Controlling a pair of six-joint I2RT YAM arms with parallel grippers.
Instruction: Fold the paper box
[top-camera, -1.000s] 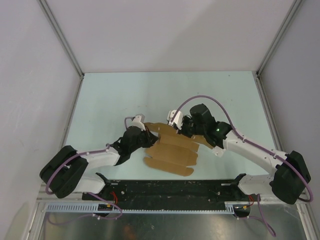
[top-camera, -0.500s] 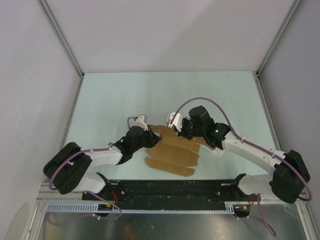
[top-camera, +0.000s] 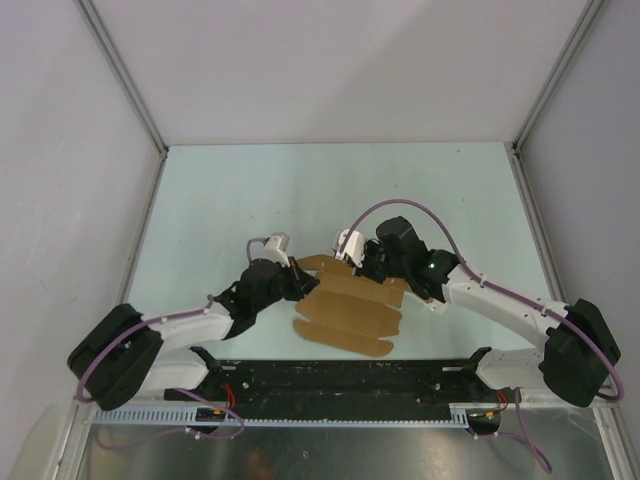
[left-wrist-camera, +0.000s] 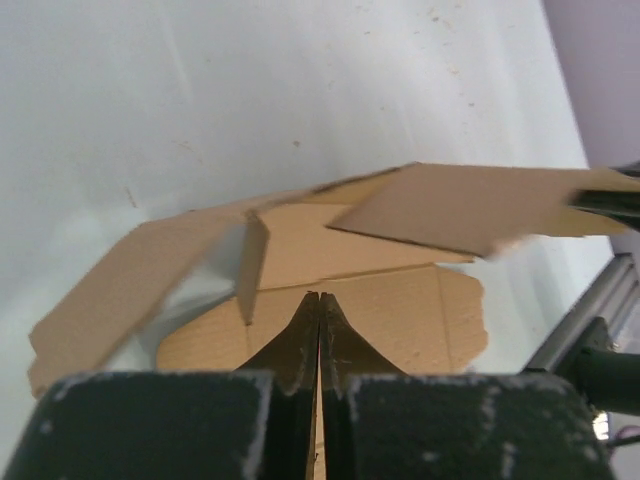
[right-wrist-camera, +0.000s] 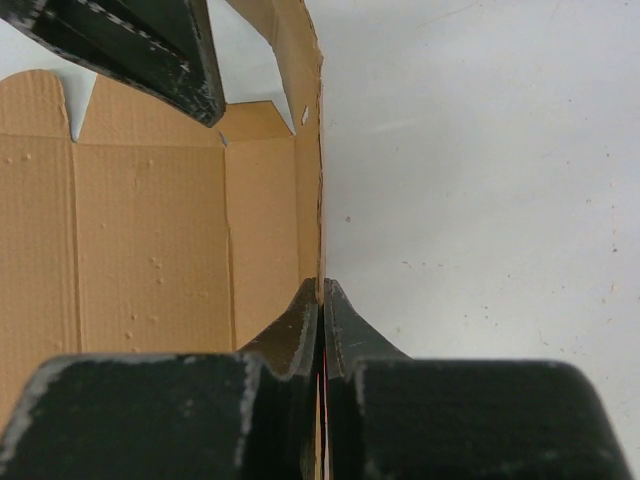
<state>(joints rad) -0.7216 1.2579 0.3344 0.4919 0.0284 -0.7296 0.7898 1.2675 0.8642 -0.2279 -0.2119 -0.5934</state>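
Top external view first; shows the paper box (top-camera: 345, 312) as a die-cut brown sheet, mostly flat on the table (top-camera: 250, 190), close to the near edge and between both arms; finds the left gripper (top-camera: 297, 281) at its left rim and the right gripper (top-camera: 352, 262) at its far rim; turning to the right wrist view, clenched on the thin edge of one side panel and holding it upright off the sheet, presumably to set a wall along its crease; turning to the left wrist view, pressed fully together, tips low over the middle panel, moving above the base without touching it; cannot tell whether any card is caught between them; judged early in the fold, with no carton shape yet.
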